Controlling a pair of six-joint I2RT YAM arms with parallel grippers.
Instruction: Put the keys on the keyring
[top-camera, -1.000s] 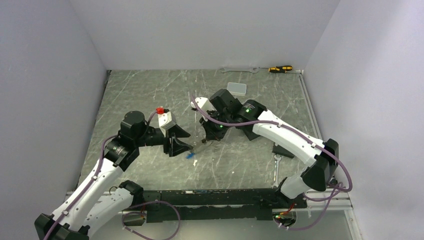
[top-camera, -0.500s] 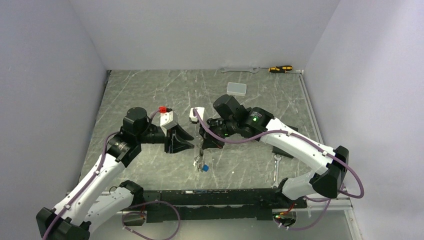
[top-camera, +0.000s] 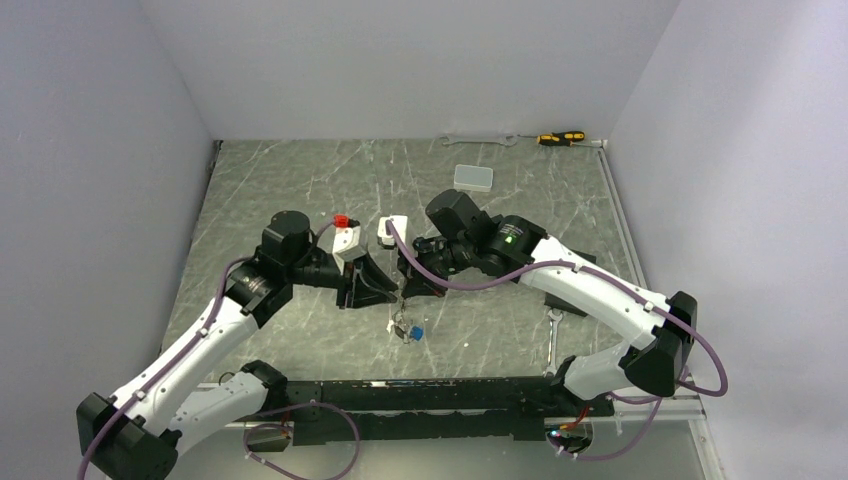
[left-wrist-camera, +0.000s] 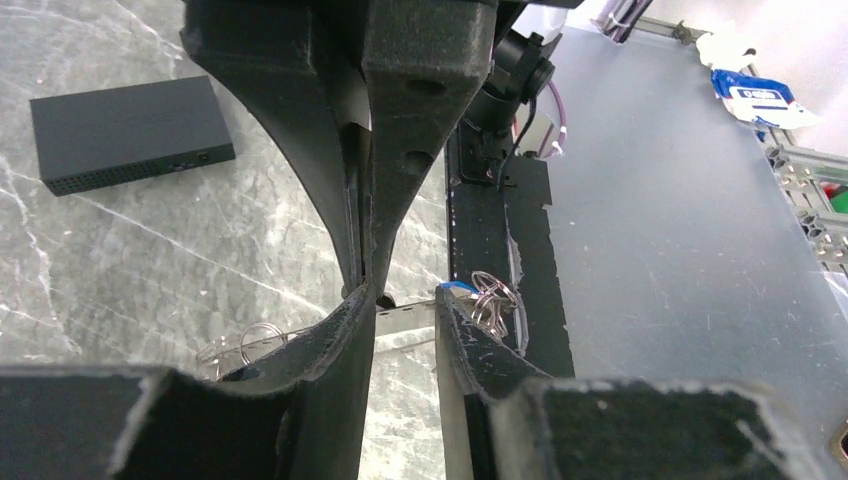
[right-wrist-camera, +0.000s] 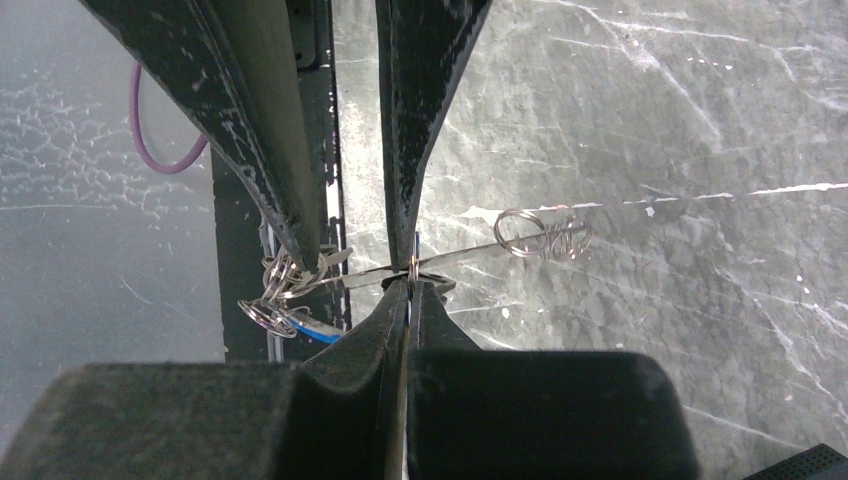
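Observation:
A bunch of keys (top-camera: 403, 327) with a blue tag (top-camera: 416, 333) hangs in the air just under my right gripper (top-camera: 407, 287). My right gripper (right-wrist-camera: 410, 284) is shut on a thin metal loop seen edge-on, the keyring (right-wrist-camera: 414, 255). A flat key blade (right-wrist-camera: 455, 253) runs across behind it, with small rings (right-wrist-camera: 540, 232) at one end and the blue tag (right-wrist-camera: 312, 329) at the other. My left gripper (top-camera: 383, 290) is close on the left. In the left wrist view it (left-wrist-camera: 405, 302) is open, its fingers either side of the key blade (left-wrist-camera: 405, 316).
A black box (left-wrist-camera: 130, 130) lies on the marble table (top-camera: 300, 190). One spanner (top-camera: 553, 338) lies at the right, another (top-camera: 478, 140) and a screwdriver (top-camera: 560, 137) by the back wall, with a white box (top-camera: 473, 177) nearby. A black rail (top-camera: 430, 395) runs along the front.
My right gripper lifted the keys off the table and now holds still. My left gripper has moved right, closing in until its fingers straddle the key blade.

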